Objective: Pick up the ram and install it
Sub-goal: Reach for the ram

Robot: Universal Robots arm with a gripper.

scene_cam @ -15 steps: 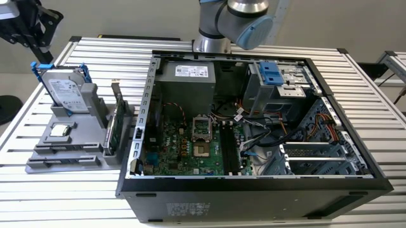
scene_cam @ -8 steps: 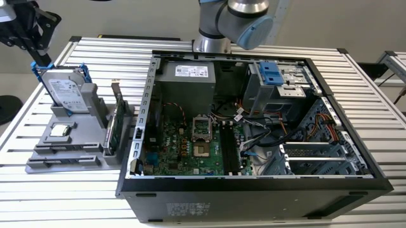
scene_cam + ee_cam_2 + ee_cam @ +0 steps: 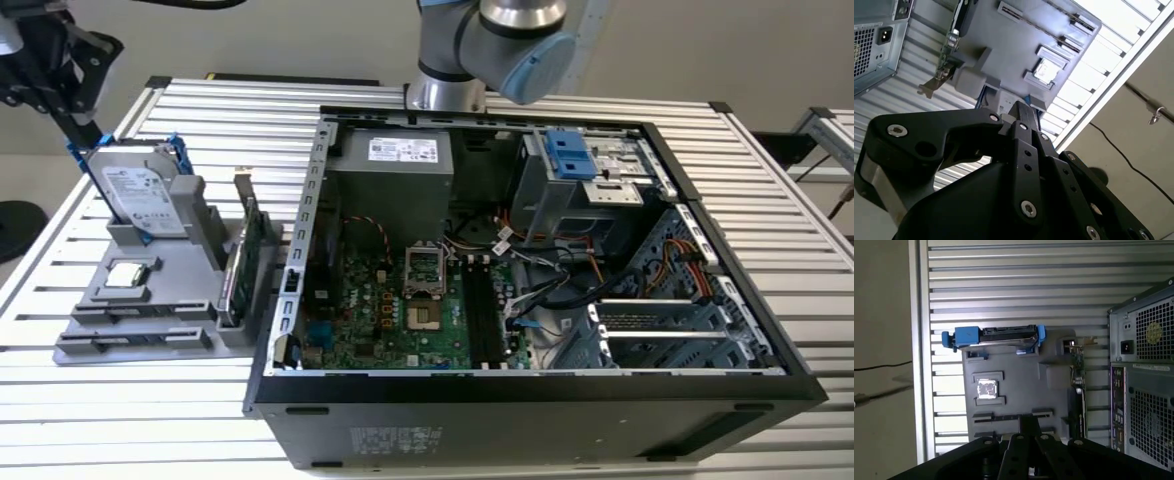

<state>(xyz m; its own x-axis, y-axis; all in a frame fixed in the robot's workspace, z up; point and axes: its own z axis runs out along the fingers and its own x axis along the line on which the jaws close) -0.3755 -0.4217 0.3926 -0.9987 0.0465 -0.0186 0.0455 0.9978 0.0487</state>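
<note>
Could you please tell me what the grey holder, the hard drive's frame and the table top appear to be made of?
The grey holder looks like matte plastic, moulded or printed: uniform dull grey, no glints. The hard drive's frame seems smooth blue plastic, judging by its saturated colour. The table top appears to be bare aluminium slats: silvery, ribbed, brightly reflective.

Long, narrow, thin dark circuit-board stick, the ram: seen edge-on. It stands on its long edge, seated in a slot of the grey holder block, at the end away from the upright silver hard drive. It sits level, parallel to the block's front edge. A second dark strip runs just beside it, possibly another stick; too thin to tell. In the first wrist view the ram is a dark line across the block. It is well apart from the open computer case.
</note>
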